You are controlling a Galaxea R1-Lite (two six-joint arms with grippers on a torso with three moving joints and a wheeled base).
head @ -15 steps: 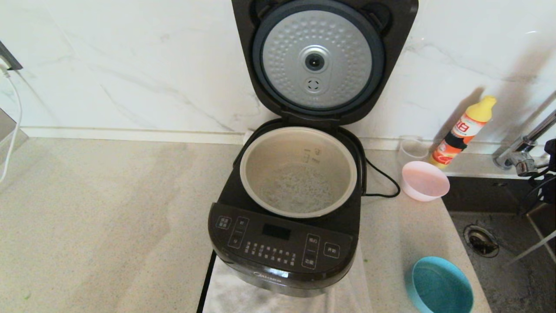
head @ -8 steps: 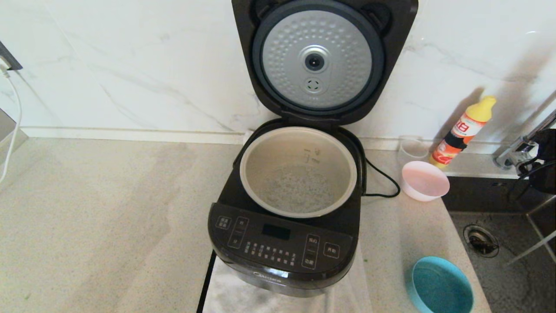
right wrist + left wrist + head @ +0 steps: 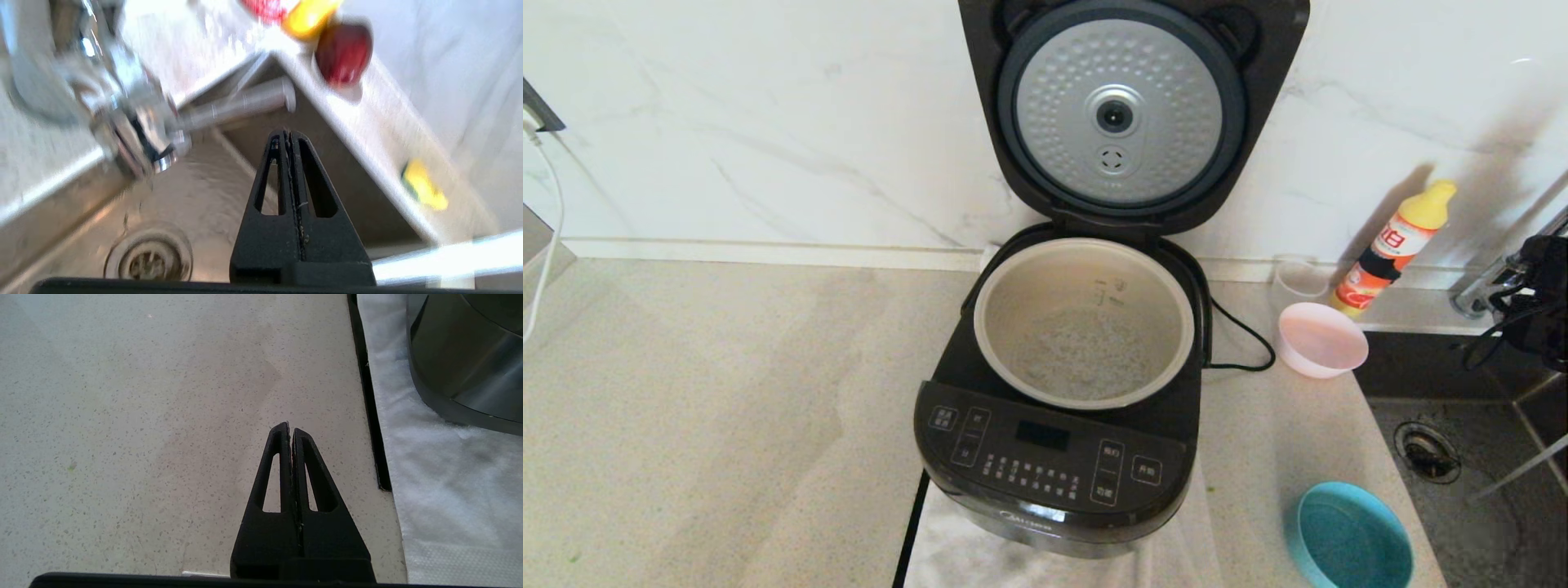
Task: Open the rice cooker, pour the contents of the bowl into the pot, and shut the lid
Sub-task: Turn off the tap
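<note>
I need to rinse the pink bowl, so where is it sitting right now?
In the head view the pink bowl stands on the counter right of the rice cooker, before the yellow-capped bottle, beside the sink.

Head camera looks down over the counter (image 3: 727,425); wrist cameras sit close, sharing it.

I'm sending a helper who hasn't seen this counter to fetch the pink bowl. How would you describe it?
Find the open black rice cooker against the wall; the pink bowl sits right of it, by the cord. It is pale pink, unlike the blue bowl at the counter's front edge.
</note>
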